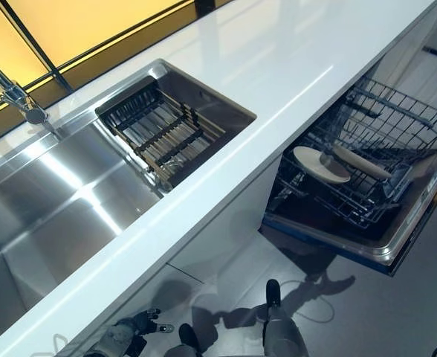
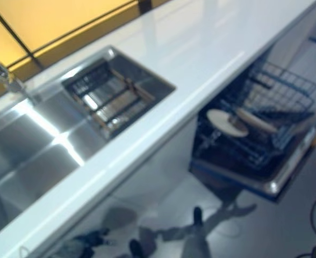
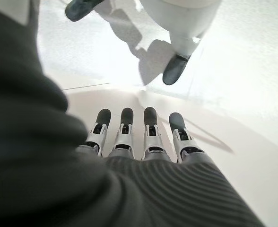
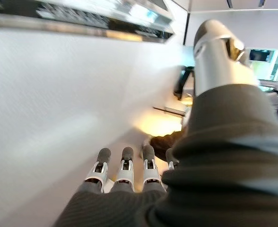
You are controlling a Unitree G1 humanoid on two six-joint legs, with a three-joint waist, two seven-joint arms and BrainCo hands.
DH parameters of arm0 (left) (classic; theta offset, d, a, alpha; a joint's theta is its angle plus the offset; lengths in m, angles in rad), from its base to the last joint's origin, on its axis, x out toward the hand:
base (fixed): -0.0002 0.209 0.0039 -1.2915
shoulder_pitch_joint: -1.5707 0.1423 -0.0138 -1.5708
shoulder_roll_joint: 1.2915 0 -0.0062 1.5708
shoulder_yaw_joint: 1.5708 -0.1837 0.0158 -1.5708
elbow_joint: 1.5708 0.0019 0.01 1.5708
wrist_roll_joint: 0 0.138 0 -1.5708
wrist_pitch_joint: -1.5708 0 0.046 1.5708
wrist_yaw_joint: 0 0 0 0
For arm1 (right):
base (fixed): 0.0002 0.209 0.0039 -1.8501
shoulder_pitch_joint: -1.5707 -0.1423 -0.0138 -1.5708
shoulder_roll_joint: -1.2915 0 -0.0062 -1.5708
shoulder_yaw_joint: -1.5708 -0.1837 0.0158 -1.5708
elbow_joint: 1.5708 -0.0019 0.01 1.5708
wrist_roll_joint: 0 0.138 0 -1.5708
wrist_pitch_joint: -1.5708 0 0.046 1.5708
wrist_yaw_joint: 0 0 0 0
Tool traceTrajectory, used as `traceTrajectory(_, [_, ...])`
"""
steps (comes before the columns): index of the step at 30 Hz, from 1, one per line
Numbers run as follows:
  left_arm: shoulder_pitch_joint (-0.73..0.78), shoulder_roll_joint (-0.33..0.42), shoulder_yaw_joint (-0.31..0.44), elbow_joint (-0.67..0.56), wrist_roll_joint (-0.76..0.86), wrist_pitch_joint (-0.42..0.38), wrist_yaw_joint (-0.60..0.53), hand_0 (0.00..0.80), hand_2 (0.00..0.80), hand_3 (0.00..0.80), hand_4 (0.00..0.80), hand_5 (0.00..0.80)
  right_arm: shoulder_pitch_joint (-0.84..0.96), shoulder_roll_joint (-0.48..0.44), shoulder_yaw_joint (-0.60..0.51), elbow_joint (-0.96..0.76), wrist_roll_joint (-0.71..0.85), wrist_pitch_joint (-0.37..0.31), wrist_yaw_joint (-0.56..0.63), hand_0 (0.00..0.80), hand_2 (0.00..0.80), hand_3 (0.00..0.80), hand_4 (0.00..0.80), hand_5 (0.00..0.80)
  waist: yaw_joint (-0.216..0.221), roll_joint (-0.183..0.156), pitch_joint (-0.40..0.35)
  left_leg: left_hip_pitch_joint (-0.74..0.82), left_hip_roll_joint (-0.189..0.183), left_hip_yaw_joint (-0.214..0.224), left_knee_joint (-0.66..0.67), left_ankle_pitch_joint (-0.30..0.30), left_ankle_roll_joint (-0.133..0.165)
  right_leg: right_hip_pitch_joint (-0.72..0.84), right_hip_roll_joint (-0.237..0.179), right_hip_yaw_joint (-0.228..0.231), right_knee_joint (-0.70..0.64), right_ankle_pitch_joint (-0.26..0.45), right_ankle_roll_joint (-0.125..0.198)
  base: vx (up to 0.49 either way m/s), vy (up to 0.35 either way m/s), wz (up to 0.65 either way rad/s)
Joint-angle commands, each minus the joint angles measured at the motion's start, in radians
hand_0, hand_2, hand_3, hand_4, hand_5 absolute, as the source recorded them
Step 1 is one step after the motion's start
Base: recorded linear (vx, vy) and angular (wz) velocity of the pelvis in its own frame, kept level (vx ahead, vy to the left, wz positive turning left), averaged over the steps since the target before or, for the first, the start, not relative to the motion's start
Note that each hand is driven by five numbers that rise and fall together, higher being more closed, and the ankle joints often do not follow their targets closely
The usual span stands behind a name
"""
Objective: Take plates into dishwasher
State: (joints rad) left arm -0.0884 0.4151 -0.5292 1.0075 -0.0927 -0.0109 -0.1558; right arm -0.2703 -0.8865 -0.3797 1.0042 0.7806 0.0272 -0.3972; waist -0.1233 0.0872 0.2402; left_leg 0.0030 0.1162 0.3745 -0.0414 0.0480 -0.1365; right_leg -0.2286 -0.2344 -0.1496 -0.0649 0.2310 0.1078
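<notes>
Our left hand (image 3: 143,137) hangs low beside us and our right hand is held out nearly level, fingers straight and relaxed, holding nothing. Two plates (image 1: 321,164) already lie in the dishwasher's lower rack (image 1: 397,119), tilted, long axes running across the rack. We judge loading done or between plates; next calls for reaching for the dishwasher door with the right hand.

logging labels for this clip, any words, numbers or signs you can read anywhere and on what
None can be read.
Plates in the dishwasher rack: plain, no print shows.
Counter, sink and tap: no marks show.
Left hand and right hand, both open: no lettering shows.
</notes>
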Motion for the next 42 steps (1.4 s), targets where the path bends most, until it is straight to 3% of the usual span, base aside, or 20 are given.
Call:
traceTrajectory(1, [-0.133, 0.030, 0.061, 0.030, -0.038, -0.041, 0.063, 0.000, 0.000, 0.000, 0.000, 0.000, -0.082, -0.007, 0.033, -0.028, 0.034, -0.125, 0.031, 0.000, 0.000, 0.000, 0.000, 0.000, 0.002, 0.030, 0.077, -0.127, 0.004, -0.058, 0.148, -0.067, 0.090, -0.003, -0.064, -0.014, 0.178, -0.132, 0.029, -0.134, 0.002, 0.07])
traceTrajectory(5, [-0.156, 0.016, 0.058, 0.035, -0.070, -0.059, 0.070, 0.000, 0.000, 0.000, 0.000, 0.000, -0.120, -0.005, 0.064, 0.007, 0.087, -0.138, 0.153, 0.000, 0.000, 0.000, 0.000, 0.000, -0.006, 0.063, 0.114, -0.161, -0.002, -0.066, 0.156, -0.052, 0.087, -0.055, -0.063, -0.013, 0.232, -0.161, 0.017, -0.109, -0.002, 0.07])
traceTrajectory(12, [-0.181, 0.020, 0.066, 0.032, -0.092, -0.067, 0.072, 0.000, 0.000, 0.000, 0.000, 0.000, -0.162, 0.019, 0.137, 0.042, 0.158, -0.133, 0.361, 0.000, 0.000, 0.000, 0.000, 0.000, -0.008, 0.093, 0.149, -0.205, -0.005, -0.072, 0.173, -0.034, 0.081, -0.113, -0.055, -0.022, 0.295, -0.197, -0.008, -0.067, -0.043, -0.02])
traceTrajectory(23, [-0.208, 0.038, 0.068, 0.012, -0.099, -0.065, 0.055, 0.000, 0.000, 0.000, 0.000, 0.000, -0.259, 0.042, 0.244, 0.068, 0.072, -0.094, 0.444, 0.000, 0.000, 0.000, 0.000, 0.000, 0.004, 0.121, 0.178, -0.242, -0.018, -0.087, 0.178, -0.013, 0.081, -0.155, -0.046, -0.025, 0.333, -0.214, -0.026, -0.036, -0.024, -0.06])
traceTrajectory(30, [-0.221, 0.049, 0.062, -0.014, -0.088, -0.039, 0.044, 0.000, 0.000, 0.000, 0.000, 0.000, -0.333, 0.060, 0.353, 0.023, -0.022, -0.055, 0.518, 0.000, 0.000, 0.000, 0.000, 0.000, 0.023, 0.105, 0.176, -0.239, -0.016, -0.090, 0.175, -0.007, 0.080, -0.134, -0.039, -0.041, 0.305, -0.198, -0.025, -0.031, -0.012, -0.04])
traceTrajectory(42, [-0.271, 0.072, 0.051, 0.006, -0.042, 0.003, 0.004, 0.000, 0.000, 0.000, 0.000, 0.000, -0.455, 0.112, 0.502, -0.007, -0.158, -0.045, 0.632, 0.000, 0.000, 0.000, 0.000, 0.000, 0.062, 0.056, 0.155, -0.225, -0.008, -0.110, 0.161, 0.000, 0.080, -0.088, -0.031, -0.050, 0.251, -0.163, -0.006, -0.009, -0.036, -0.08])
